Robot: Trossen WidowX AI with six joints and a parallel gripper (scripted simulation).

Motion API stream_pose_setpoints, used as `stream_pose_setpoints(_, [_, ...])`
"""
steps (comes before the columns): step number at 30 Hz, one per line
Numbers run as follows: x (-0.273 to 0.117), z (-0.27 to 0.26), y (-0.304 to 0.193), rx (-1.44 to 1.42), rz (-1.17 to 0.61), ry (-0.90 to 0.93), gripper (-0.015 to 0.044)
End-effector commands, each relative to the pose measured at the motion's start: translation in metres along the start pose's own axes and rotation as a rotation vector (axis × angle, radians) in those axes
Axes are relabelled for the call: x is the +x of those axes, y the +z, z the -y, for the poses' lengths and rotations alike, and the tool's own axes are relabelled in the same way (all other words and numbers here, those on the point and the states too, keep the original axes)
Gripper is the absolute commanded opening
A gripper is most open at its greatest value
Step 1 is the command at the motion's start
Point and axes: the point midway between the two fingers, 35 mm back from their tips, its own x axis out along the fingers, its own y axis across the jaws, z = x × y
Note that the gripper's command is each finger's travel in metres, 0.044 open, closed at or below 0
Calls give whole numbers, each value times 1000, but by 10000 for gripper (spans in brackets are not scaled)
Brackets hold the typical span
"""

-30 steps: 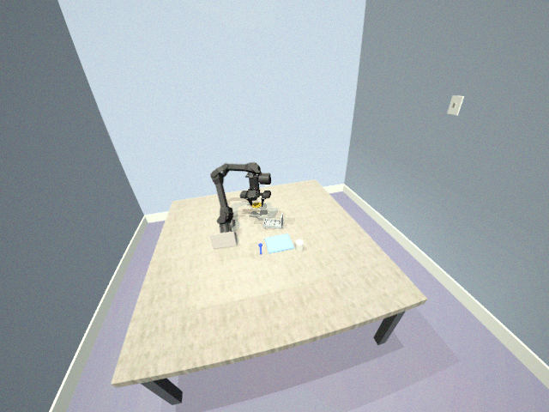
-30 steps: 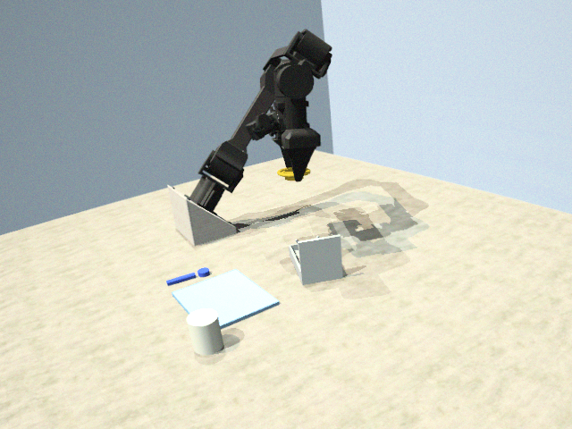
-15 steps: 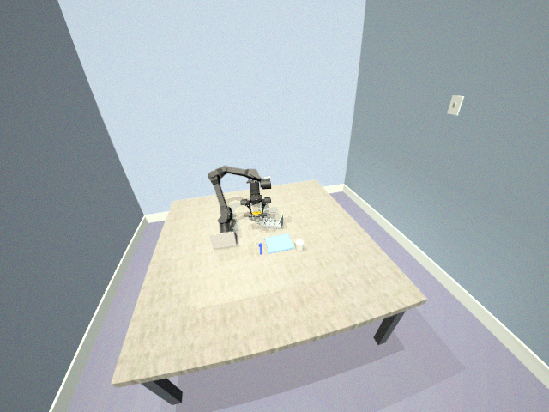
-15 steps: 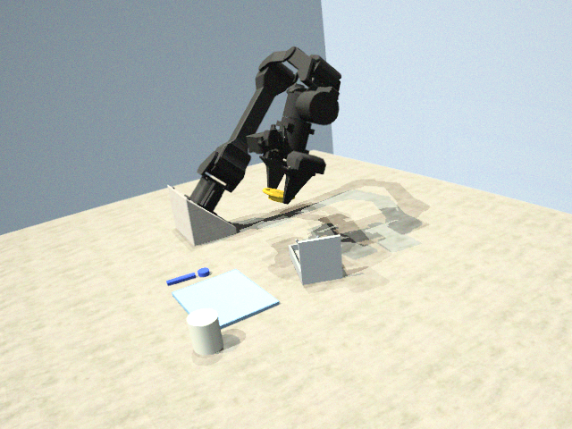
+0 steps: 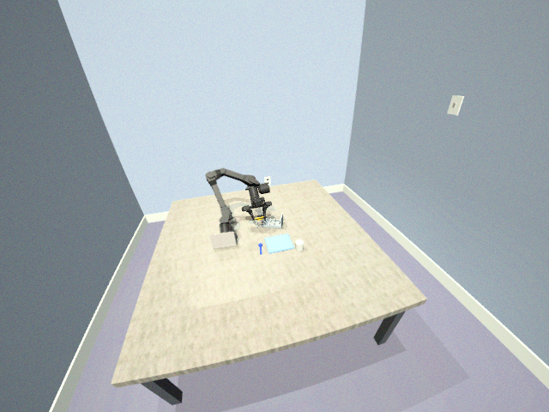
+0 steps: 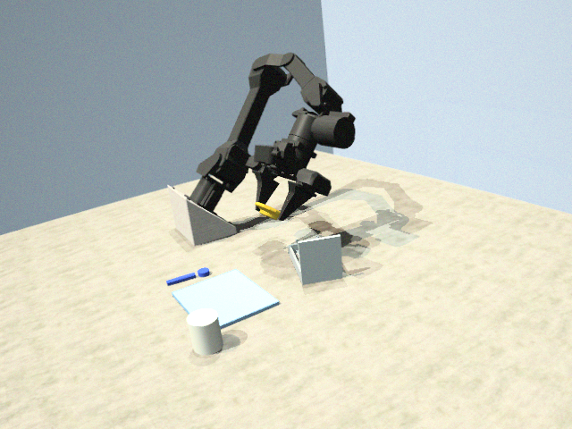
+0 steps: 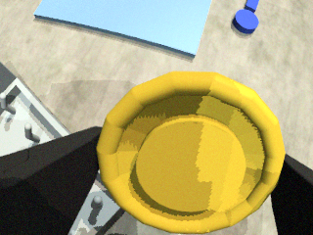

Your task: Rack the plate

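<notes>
Yellow plate (image 7: 192, 160) is clamped by its rim in the gripper (image 6: 278, 203), held above the table (image 6: 416, 323); dish rack (image 6: 318, 258) is seen at 4 o'clock of it in exterior view.

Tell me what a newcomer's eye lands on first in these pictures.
The round yellow plate stands out first: it fills the wrist view, clamped by its rim in the dark hand, just above the beige table. Next comes the flat light blue square mat nearer the exterior camera, with a small blue spoon beside it and a white cylindrical cup at its near corner. The grey dish rack sits just in front of the hand in the exterior view.
</notes>
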Motion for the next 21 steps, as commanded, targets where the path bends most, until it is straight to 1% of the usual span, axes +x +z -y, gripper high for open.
stream_pose_setpoints(1, [6, -2, -2, -80, 82, 45, 0])
stream_pose_setpoints(21, [19, -22, -12, -331, 428, 301, 0])
